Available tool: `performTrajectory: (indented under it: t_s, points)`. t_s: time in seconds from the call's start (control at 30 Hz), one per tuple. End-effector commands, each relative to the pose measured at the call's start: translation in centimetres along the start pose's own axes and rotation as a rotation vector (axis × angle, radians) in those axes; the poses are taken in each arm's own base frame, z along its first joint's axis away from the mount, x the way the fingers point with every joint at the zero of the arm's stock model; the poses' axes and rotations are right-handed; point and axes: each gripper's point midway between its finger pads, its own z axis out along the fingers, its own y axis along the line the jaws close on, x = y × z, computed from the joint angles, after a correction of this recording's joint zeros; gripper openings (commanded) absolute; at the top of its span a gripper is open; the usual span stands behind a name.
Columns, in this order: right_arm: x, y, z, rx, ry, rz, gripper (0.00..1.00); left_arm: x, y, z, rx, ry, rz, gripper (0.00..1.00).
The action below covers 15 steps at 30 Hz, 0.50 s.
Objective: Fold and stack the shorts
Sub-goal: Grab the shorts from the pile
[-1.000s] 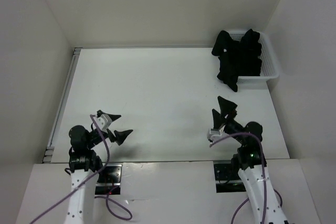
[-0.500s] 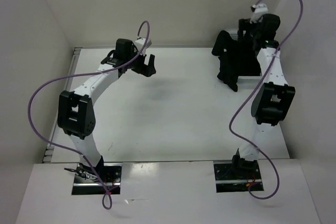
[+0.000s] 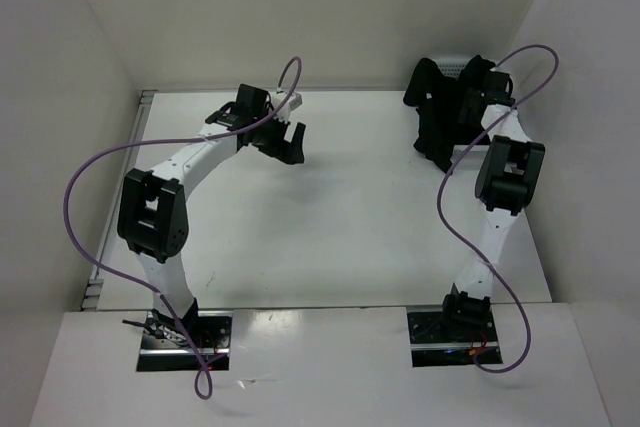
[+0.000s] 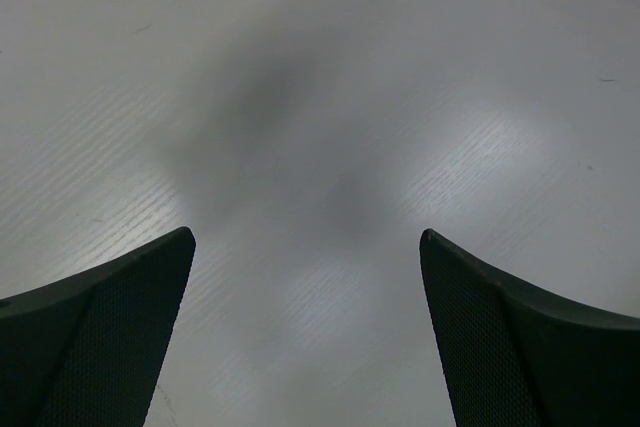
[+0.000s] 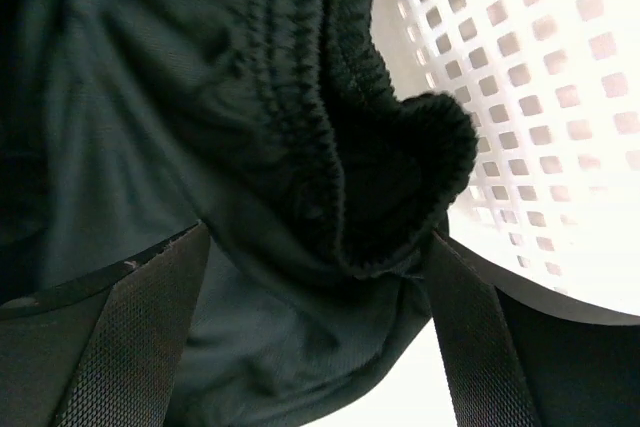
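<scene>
From above, the white mesh basket (image 3: 452,65) sits at the far right corner of the table (image 3: 330,227). The shorts (image 3: 438,127) lie heaped in it as a dark crumpled mass, and part of the cloth spills over its near left rim onto the table. The right gripper (image 3: 472,82) reaches down into the basket, over the top of the heap. The left gripper (image 3: 283,137) hangs above bare table well to the left of the basket, touching nothing.

In the left wrist view, the left gripper (image 4: 307,237) has its two fingers spread wide, with only the pale table (image 4: 320,67) and a soft shadow showing between them.

In the right wrist view, the right gripper (image 5: 318,237) also has its fingers wide apart. A bunched fold of the shorts (image 5: 150,97) with a gathered elastic waistband (image 5: 400,147) sits between them, against the basket (image 5: 520,97) wall to the right. Whether the fingers touch the cloth cannot be told.
</scene>
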Motion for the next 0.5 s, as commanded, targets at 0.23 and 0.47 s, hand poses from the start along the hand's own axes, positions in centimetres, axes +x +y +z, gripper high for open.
performTrajectory:
  t_s: [0.23,0.47]
  points:
    - [-0.5,0.7,2.8,0.006,-0.034,-0.025,0.53,0.8,0.3,0.8,-0.03,0.035,0.003,1.0]
    - [-1.3,3.2,1.8,-0.125,-0.041,-0.082,0.0,0.9,-1.0,1.4,0.005,0.039,0.018,1.0]
